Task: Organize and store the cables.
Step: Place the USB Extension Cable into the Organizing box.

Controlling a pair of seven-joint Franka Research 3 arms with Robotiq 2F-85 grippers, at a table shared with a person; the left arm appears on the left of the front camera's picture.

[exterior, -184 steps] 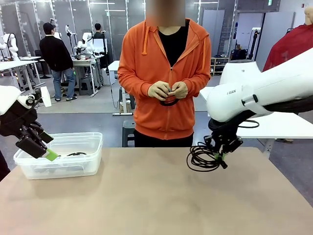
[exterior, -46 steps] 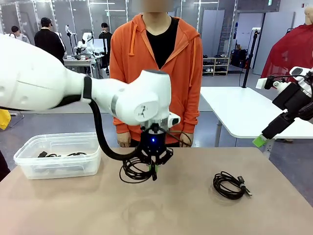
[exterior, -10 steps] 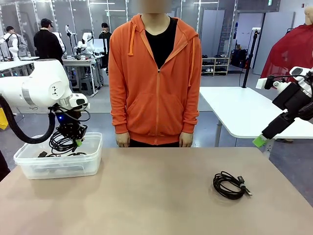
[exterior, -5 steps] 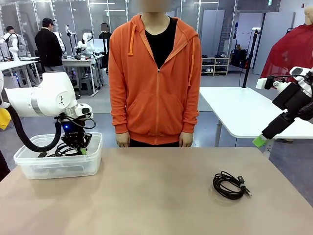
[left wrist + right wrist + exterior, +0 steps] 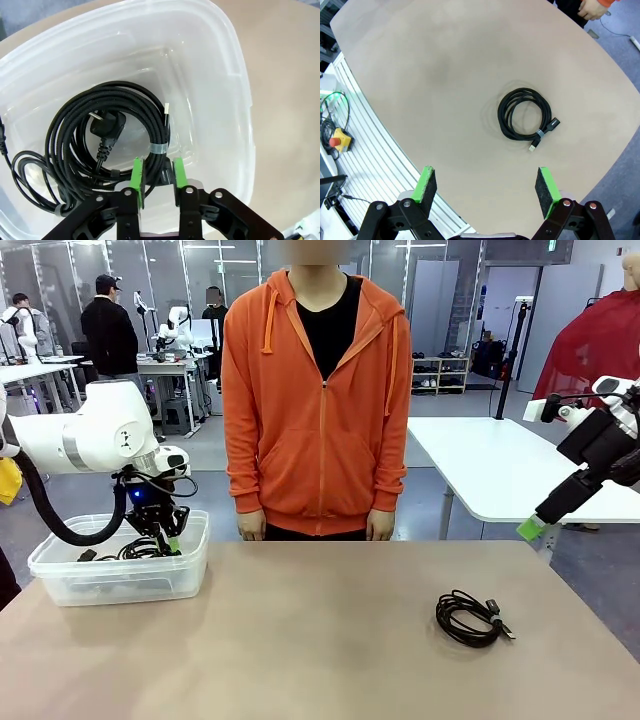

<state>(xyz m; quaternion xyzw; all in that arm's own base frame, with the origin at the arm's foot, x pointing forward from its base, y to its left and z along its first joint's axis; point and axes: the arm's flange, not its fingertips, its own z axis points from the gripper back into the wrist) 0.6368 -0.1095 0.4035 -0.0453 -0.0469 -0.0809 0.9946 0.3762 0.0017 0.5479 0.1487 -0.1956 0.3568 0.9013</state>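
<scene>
In the left wrist view, a coiled black cable with a black plug lies on the floor of the clear plastic bin, beside another thin black cable. My left gripper hovers just over the coil, its green pads a little apart with the taped bundle running loose between them. From the front, that gripper sits inside the bin at the table's left. A third coiled cable lies on the table at the right. My right gripper stands open, high off the right side.
A person in an orange hoodie stands at the far edge, hands hanging at the table's rim. A white table stands behind on the right. The tan tabletop lies bare between bin and right cable.
My left arm lowered the coil into the bin, then its jaws parted and the cable settled on the bin floor. The right arm let go of a cable and rose, and the person lowered their hands.
</scene>
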